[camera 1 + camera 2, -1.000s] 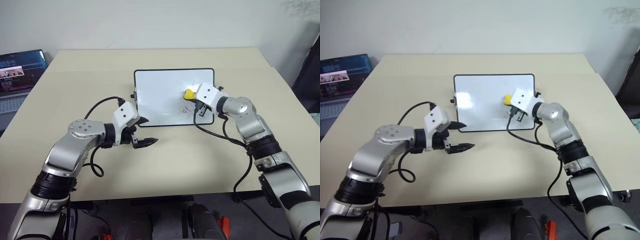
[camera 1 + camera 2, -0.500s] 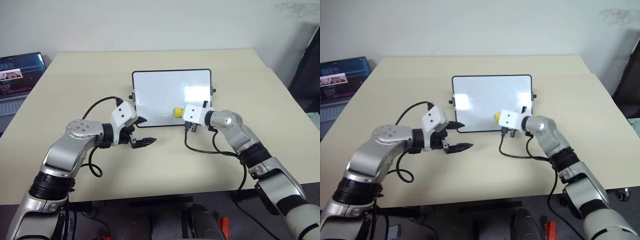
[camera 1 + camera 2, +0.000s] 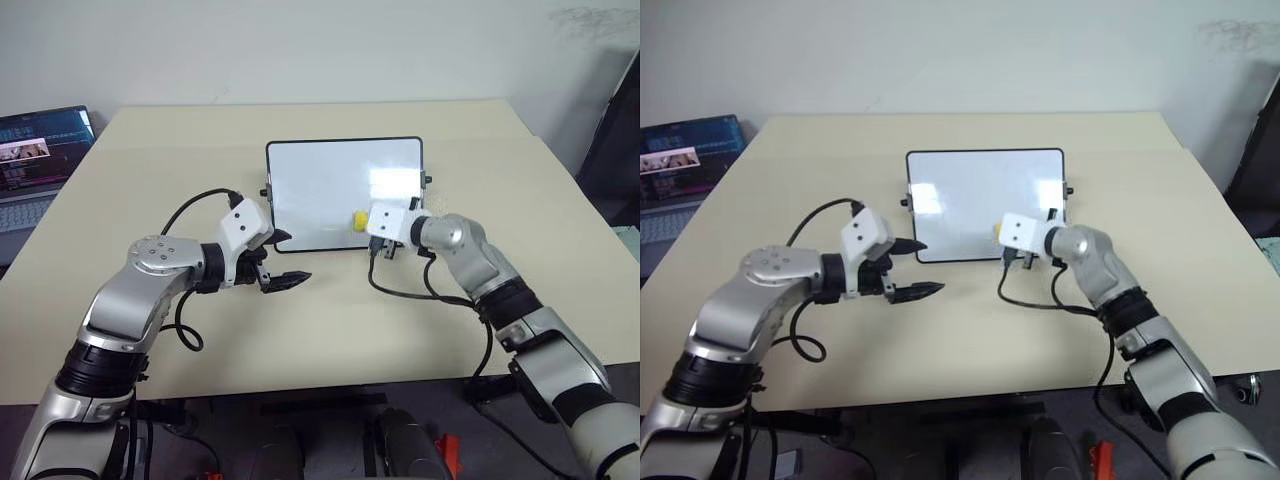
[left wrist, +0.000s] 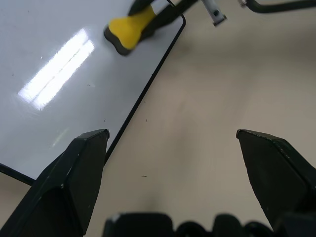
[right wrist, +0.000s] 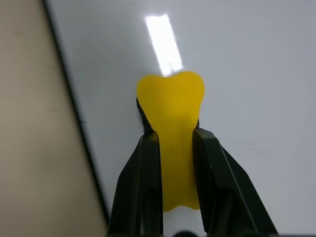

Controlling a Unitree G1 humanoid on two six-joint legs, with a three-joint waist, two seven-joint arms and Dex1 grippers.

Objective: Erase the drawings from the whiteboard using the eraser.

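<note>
**Wiping near the whiteboard's front edge**

Gripping the eraser (image 5: 170,143) between its two black fingers (image 5: 145,187), the right hand (image 3: 372,221) presses the yellow block onto the whiteboard (image 3: 320,175), close to the board's near edge and toward its right half. In the right wrist view the fingers pinch the eraser at its narrow waist, with the wider lobed end lying forward on the glossy white surface, just beside the thin black frame.

The left hand (image 3: 283,262) hovers over the bare tabletop (image 3: 330,320) just off the board's near left corner, its fingers spread wide apart and holding nothing. One fingertip (image 4: 81,163) sits over the frame's edge in the left wrist view, though whether it touches the board is hard to judge.

The whiteboard lies flat near the middle of the tabletop, long side toward the robot, with small black knobs on its short sides. Bright light reflections sit on its surface. The drawings cannot be made out from the head views; only a few tiny specks show on the white in the left wrist view.

A laptop (image 3: 40,150) with a lit screen stands off the tabletop's far left.
</note>
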